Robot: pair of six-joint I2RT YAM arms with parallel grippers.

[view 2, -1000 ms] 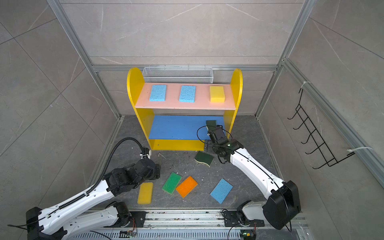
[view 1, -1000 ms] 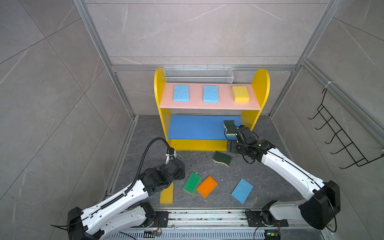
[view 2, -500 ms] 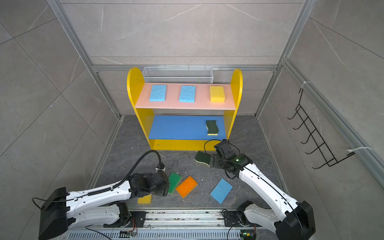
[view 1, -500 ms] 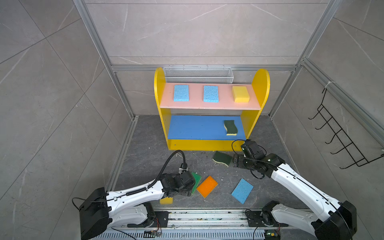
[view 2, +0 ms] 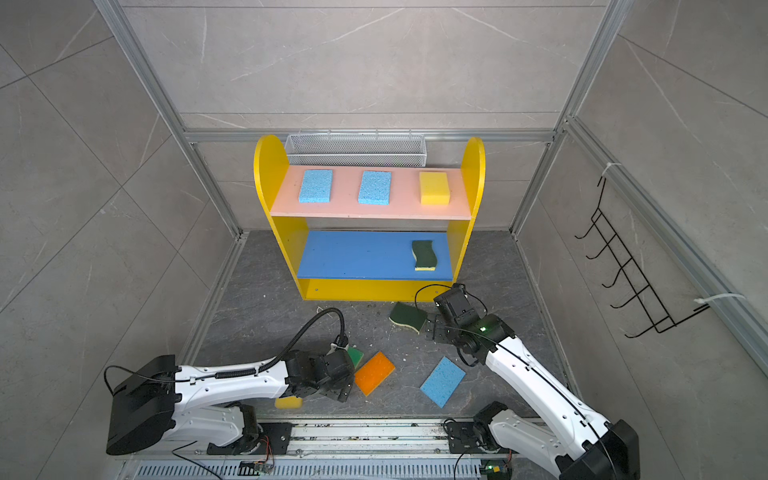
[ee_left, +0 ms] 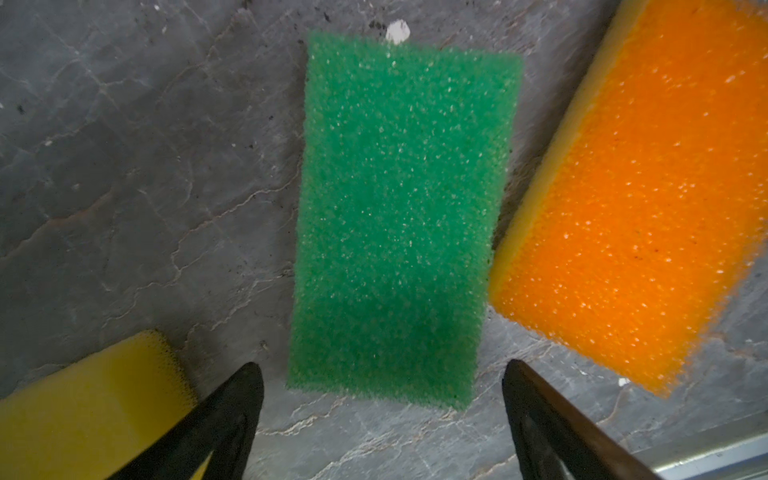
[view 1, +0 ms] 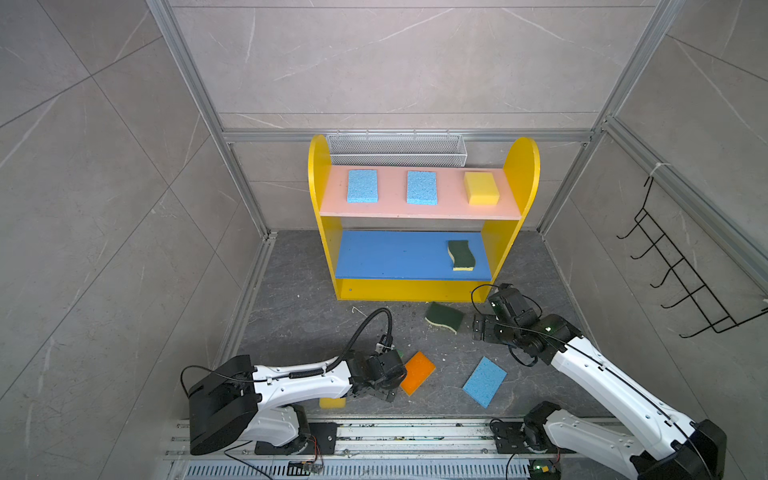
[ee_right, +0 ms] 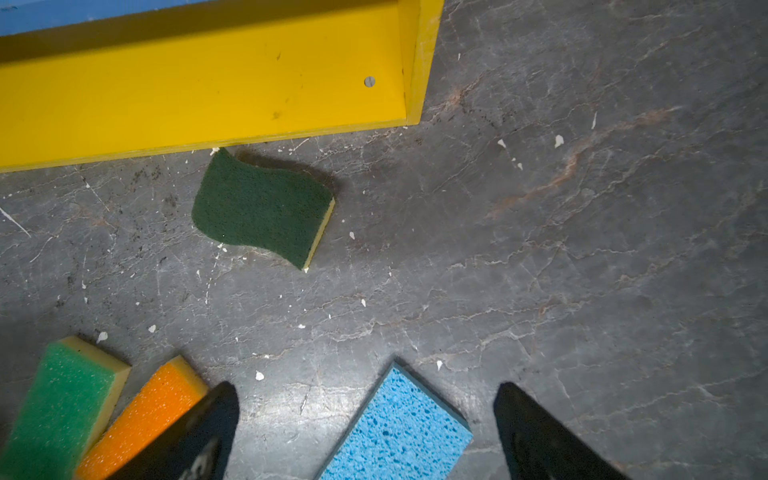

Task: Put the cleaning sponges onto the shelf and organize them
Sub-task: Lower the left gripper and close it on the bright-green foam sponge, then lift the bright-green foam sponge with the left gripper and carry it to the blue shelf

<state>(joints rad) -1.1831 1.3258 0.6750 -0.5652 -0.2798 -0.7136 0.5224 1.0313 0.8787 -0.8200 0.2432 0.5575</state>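
Both top views: tiled walls (view 1: 374, 62), veined floor (view 1: 299, 316) under shelf (view 1: 521, 174)

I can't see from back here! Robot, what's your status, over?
Left gripper open over green sponge on floor. Right gripper open, empty. Four sponges on shelf, five on floor. Nothing in the way.

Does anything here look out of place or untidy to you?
Yes. Five sponges lie scattered at odd angles on the floor before the shelf: a dark-green wavy sponge, green sponge, orange sponge, light blue sponge and yellow sponge. White crumbs litter it too.
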